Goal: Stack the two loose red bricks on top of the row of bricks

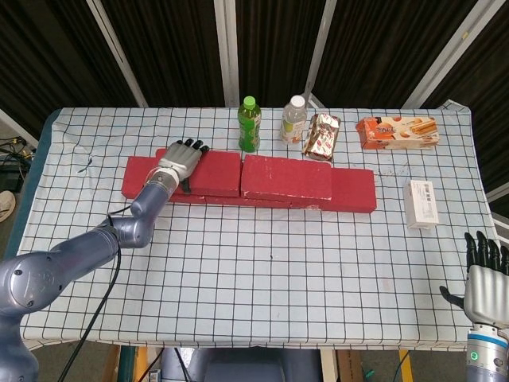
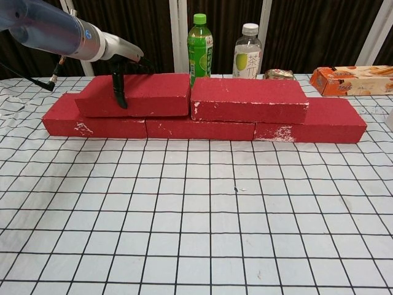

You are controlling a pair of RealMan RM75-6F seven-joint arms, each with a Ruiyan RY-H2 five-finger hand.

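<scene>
The left hand point(image 1: 180, 161) gripped the upper-left brick point(image 2: 138, 95), apparently aligning it on the bottom row point(image 2: 202, 129); the right hand point(image 1: 485, 285) waited with fingers apart.

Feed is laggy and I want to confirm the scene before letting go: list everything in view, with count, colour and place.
Top bricks: two, red, end to end on the row.
Bottom row of bricks: three, red, mid-table.
Green bottle: one, behind the bricks.
Clear bottle: one, white cap, right of the green one.
Foil packet: one, brown-gold, beside the clear bottle.
Biscuit box: one, orange, far right.
White box: one, right edge.
Tablecloth: white, black grid.
Left hand: grips the left top brick.
Right hand: open, near right corner.
</scene>
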